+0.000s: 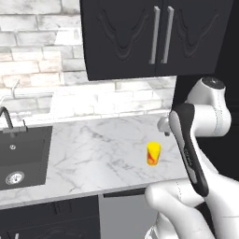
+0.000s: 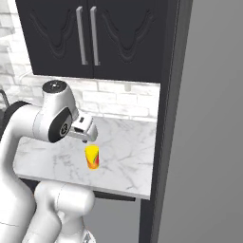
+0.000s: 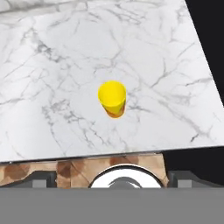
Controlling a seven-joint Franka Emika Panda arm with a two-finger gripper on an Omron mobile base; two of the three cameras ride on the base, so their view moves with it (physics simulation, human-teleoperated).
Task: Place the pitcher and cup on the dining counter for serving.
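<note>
The cup stands upright on the marble table, near its front edge toward the right end. Above and just in front of it hangs the tool; its opening cannot be told. Farther left lies the black sink.

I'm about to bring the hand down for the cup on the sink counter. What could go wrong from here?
1. The cup is small, stands alone and upright, and the gripper hovers in front of it rather than straight above; a descent off-centre could tip it.
2. The cup stands fairly near the front edge of the marble counter; a nudge forward might send it off.
3. The upper cabinets hang above the arm; lifting high could risk contact.
</note>
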